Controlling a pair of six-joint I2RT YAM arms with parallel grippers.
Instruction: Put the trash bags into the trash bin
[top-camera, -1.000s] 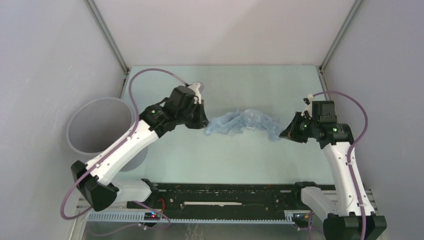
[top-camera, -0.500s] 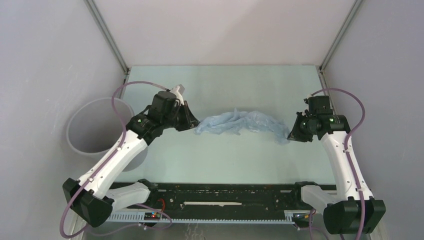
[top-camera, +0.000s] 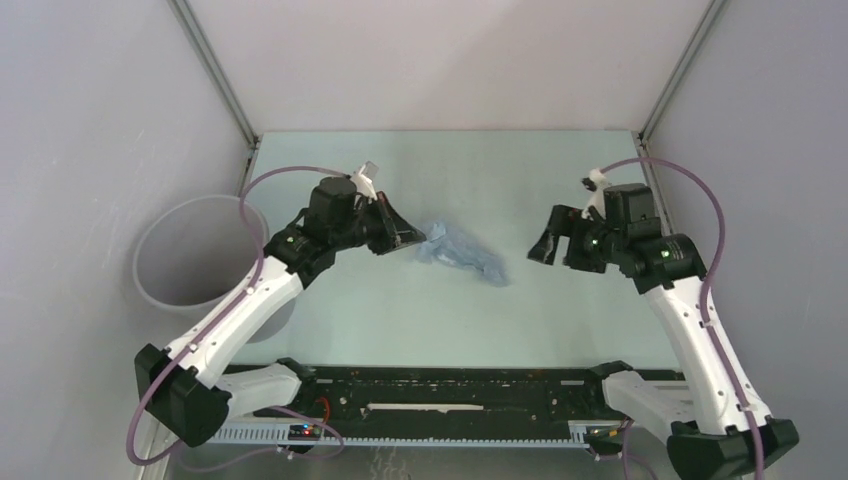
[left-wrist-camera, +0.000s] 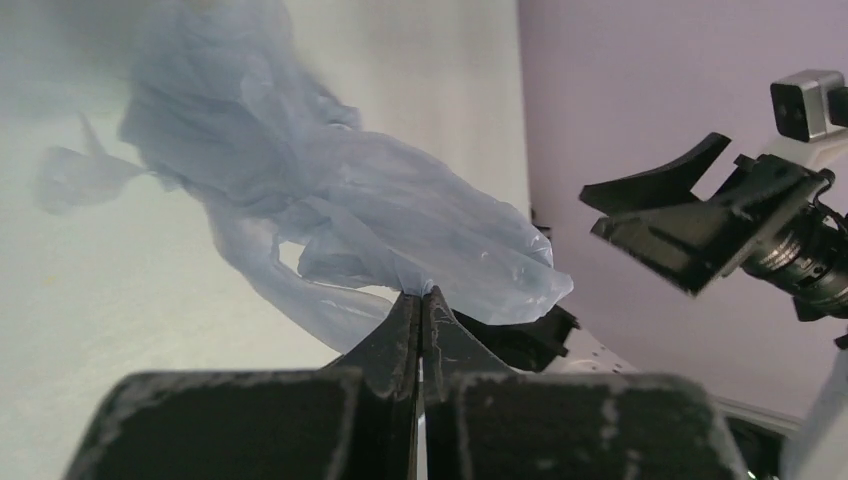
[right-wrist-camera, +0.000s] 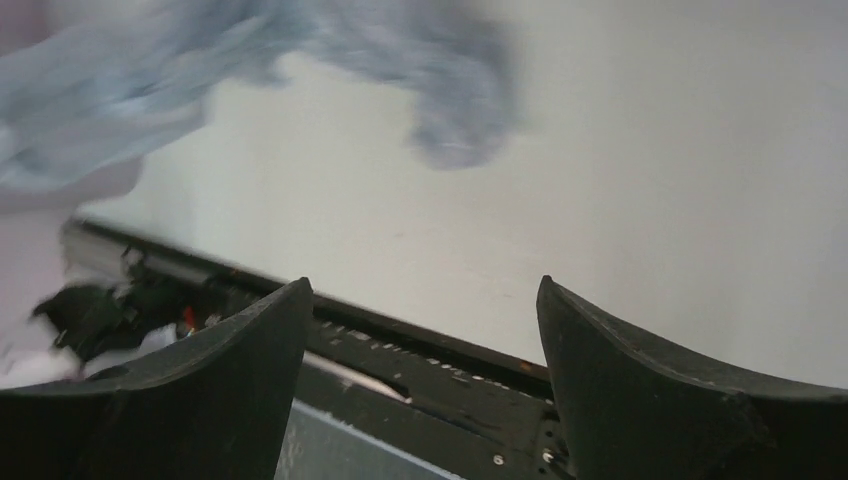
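The pale-blue trash bag (top-camera: 465, 255) hangs crumpled from my left gripper (top-camera: 418, 237), which is shut on its edge over the middle of the table. In the left wrist view the film (left-wrist-camera: 330, 190) bunches out from the closed fingertips of the left gripper (left-wrist-camera: 420, 292). My right gripper (top-camera: 545, 246) is open and apart from the bag's loose right end, with nothing between its fingers. Its wrist view shows the right gripper (right-wrist-camera: 422, 282) with spread jaws and the bag (right-wrist-camera: 150, 70) blurred at the upper left. The grey trash bin (top-camera: 165, 240) stands at the far left beside the left arm.
Grey enclosure walls close in on both sides and the back. A black rail (top-camera: 450, 385) with wiring runs along the near edge between the arm bases. The pale table surface (top-camera: 500, 180) stretches behind the bag.
The right gripper has opened and let go of the bag. The bag's right end has dropped and it now hangs from the left gripper alone.
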